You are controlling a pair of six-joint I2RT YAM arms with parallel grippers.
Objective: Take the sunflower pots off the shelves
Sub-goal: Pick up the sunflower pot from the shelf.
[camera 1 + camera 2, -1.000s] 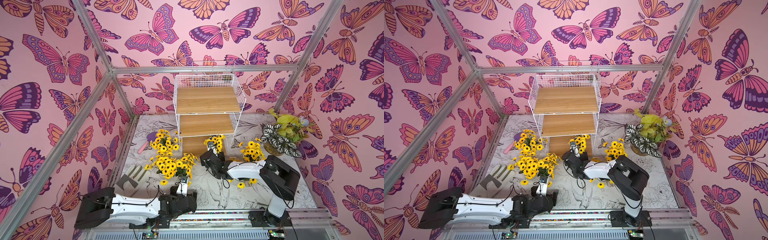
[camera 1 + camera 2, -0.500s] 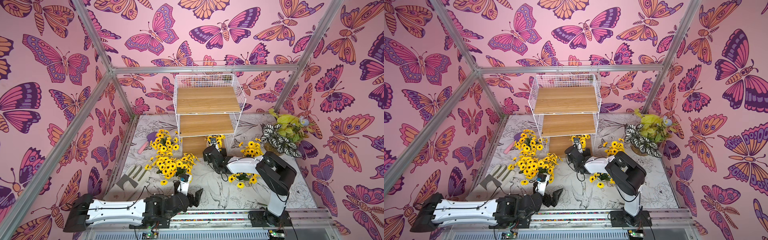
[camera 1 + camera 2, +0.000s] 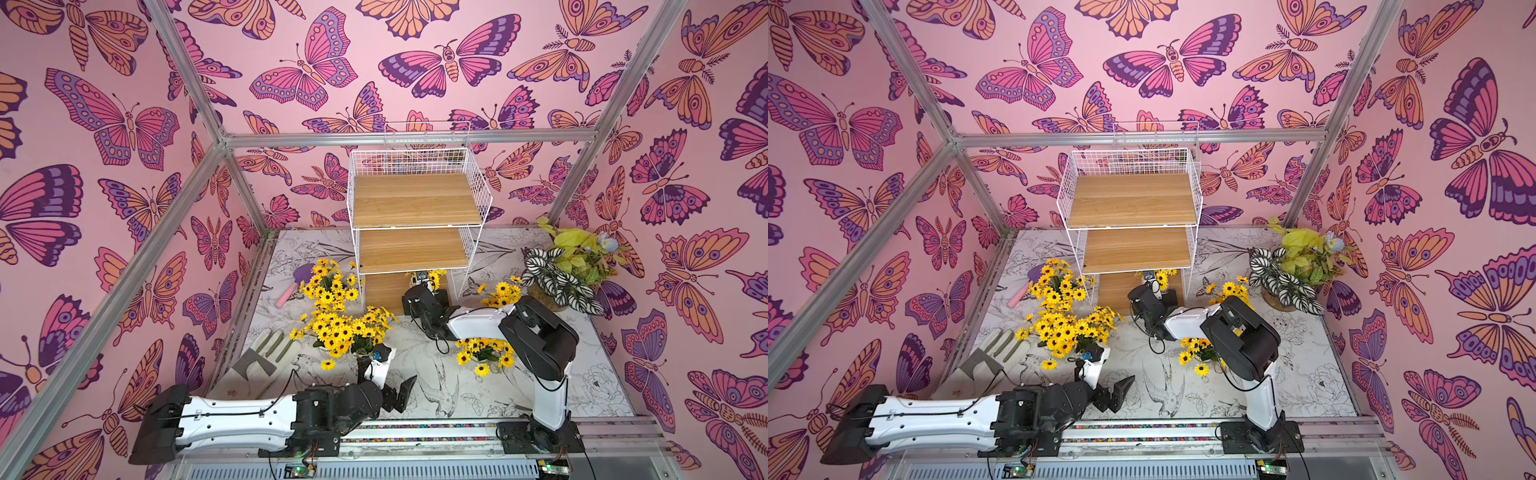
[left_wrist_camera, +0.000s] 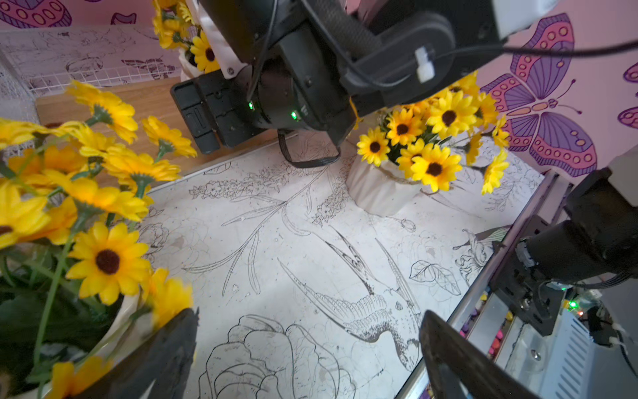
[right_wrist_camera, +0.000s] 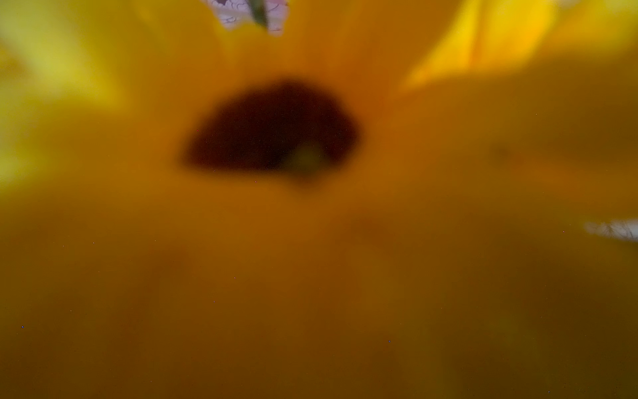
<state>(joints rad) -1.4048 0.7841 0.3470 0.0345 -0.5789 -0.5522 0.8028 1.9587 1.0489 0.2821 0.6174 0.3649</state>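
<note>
Nearly done: 3-tier white wire rack [image 3: 415, 199], wooden boards, has top 2 bare; 1 white ribbed sunflower pot [image 3: 435, 275] sits on its bottom board. Right gripper [image 3: 423, 281] is at that pot, grip unreadable; left gripper [image 4: 309, 314] is spread, empty, in front of rack.

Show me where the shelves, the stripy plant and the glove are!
Shelves [image 3: 415, 199], in a top view, on the top wooden board.
Stripy plant [image 3: 548, 278], in a top view, on its black-and-white leaves.
Glove [image 3: 272, 347], in a top view, on its pale fingers.
</note>
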